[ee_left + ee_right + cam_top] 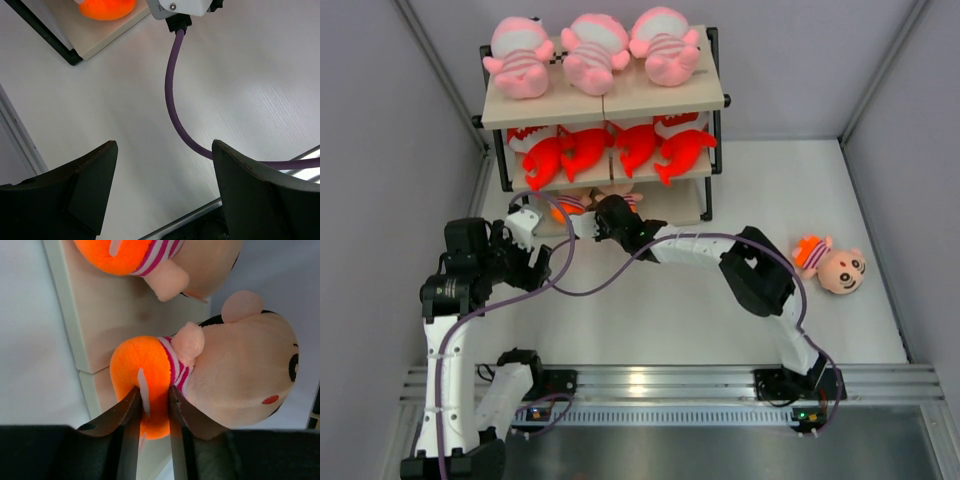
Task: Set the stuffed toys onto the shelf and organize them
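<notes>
The shelf (620,100) stands at the back, with three pink striped babies (595,50) on its top board and red-orange sharks (665,150) on the middle one. Two boy dolls lie on the bottom board (100,315). My right gripper (154,400) reaches to that board's front edge, jaws pinching the orange shorts of the nearer boy doll (240,370); the other doll (165,260) lies beside it. A third boy doll (832,264) lies on the table at the right. My left gripper (165,170) hangs open and empty over the table, near the shelf's left foot.
A purple cable (172,100) loops from the right wrist across the table between the arms. Grey walls close in both sides. A metal rail (660,380) runs along the near edge. The shelf's black corner post (50,37) stands close to the left gripper.
</notes>
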Controlling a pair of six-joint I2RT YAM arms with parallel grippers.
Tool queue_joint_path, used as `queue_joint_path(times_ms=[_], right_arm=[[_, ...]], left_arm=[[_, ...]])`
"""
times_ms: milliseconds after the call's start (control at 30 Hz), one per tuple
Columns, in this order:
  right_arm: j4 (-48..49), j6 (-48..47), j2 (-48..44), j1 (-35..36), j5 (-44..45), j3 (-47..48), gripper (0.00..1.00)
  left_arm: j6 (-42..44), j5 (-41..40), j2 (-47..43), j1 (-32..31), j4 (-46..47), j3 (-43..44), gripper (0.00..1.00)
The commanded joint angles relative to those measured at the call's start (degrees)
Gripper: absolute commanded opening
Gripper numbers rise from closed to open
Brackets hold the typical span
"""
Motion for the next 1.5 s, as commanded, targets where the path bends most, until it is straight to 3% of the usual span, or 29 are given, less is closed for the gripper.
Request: queue_joint_path(times_ms=[0, 400, 633, 767, 900, 1033, 1233, 1467], right_arm=[[9.5, -1.8, 2.1, -0.9, 3.5, 1.3, 0.28], [12.5, 0.0, -1.4, -1.0, 2.6, -3.7, 0.62], [16.1, 3.8, -9.6, 2.4, 5.6, -13.3, 0.68], [9.7, 19.5, -17.3, 6.4, 11.6, -17.2, 0.73], [-6.9, 39.2, -24.9, 8.5, 18.9, -19.1, 0.81], [-14.6, 51.1, -30.8, 7.8, 24.5, -28.5, 0.82], [-23.5, 68.6, -38.9, -0.6, 24.6, -36.9, 0.81], [-22.1, 82.5, -47.6, -21.9, 23.8, -41.7, 0.81]], left_arm=[[0.3, 0.9, -0.7, 0.2, 1.9, 0.8, 0.82], [0.5, 1.6, -0.9, 0.1, 1.9, 0.3, 0.82], [0.4, 1.8, -1.1, 0.1, 1.9, -0.1, 0.82], [0.3, 2.0, -1.4, 0.2, 1.9, -0.2, 0.82], [0.5, 2.1, -1.7, 0.2, 1.9, -0.4, 0.82], [0.4, 2.0, -2.0, 0.1, 1.9, -0.3, 0.82], [0.5, 0.9, -2.9, 0.1, 1.9, -0.4, 0.82], [0.9, 0.3, -3.3, -0.5, 1.9, -0.9, 0.82]])
